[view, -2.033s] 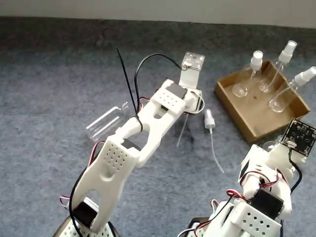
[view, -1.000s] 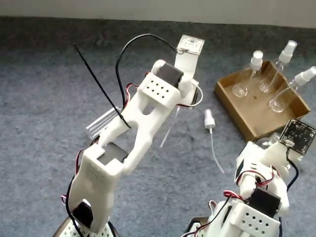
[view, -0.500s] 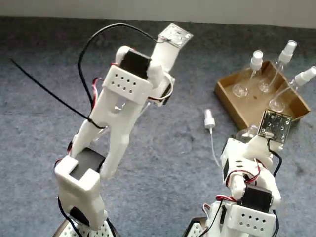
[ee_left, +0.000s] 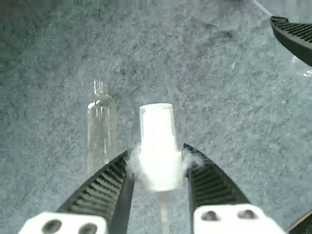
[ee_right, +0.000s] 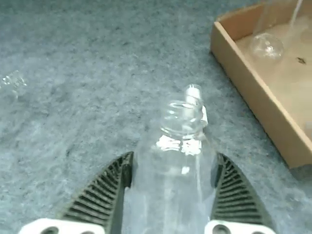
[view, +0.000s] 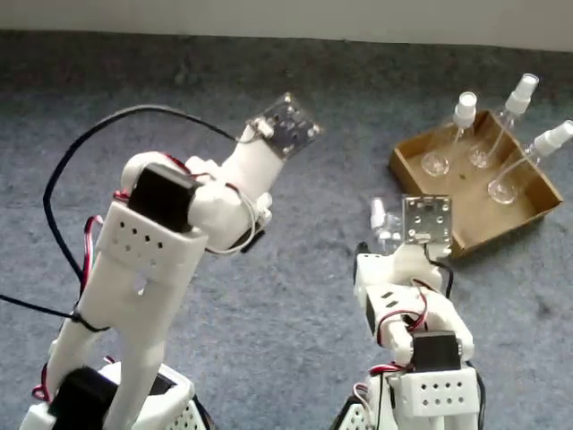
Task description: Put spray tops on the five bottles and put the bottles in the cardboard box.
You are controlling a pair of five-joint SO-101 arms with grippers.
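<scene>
My left gripper [ee_left: 158,153] is shut on a white spray top [ee_left: 157,141], held above the grey carpet. Beyond it a clear uncapped bottle [ee_left: 101,124] lies on the carpet. My right gripper [ee_right: 173,161] is shut on a second clear bottle [ee_right: 178,146], its open neck pointing away from the wrist. Just past that neck lies a loose spray top [ee_right: 193,91] [view: 378,215]. The cardboard box [view: 421,197] [ee_right: 243,78] sits at the right and holds three bottles with spray tops [view: 501,125]. In the high view the left arm [view: 170,233] is raised at the left and the right arm [view: 407,296] is beside the box.
Grey carpet covers the whole table. A black cable [view: 63,197] loops off the left arm. The right gripper's dark finger [ee_left: 292,36] shows in the left wrist view. Carpet lies bare between the arms and along the far edge.
The left arm has risen and swung back to the left with the spray top. The right arm has moved left, away from the box corner, carrying its bottle towards the loose spray top.
</scene>
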